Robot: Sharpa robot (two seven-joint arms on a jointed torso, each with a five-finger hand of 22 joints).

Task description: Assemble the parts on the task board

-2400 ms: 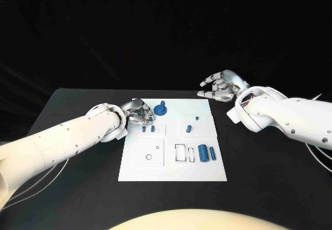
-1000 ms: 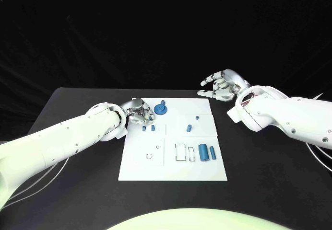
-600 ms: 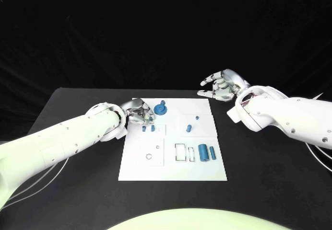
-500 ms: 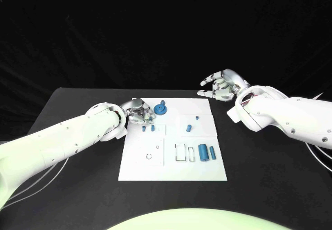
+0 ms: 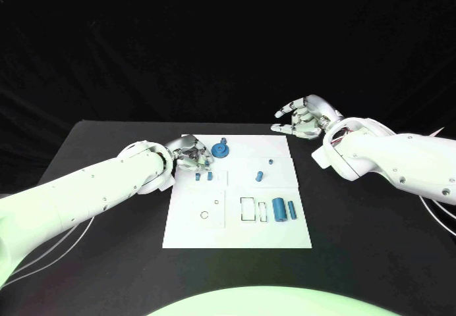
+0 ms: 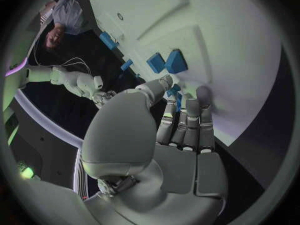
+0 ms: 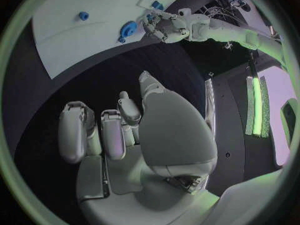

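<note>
The white task board lies mid-table. My left hand rests at its far left corner, fingers down on the board, and is part open, with a small blue part near its fingertips. Just beside it lie two small blue blocks. A round blue part sits right of that hand. My right hand hovers above the table beyond the board's far right corner, fingers apart and half curled, holding nothing.
More blue parts lie on the board: a short peg, a tiny one, and a large cylinder next to a thinner one. Rectangular slots and round holes mark the board's near half.
</note>
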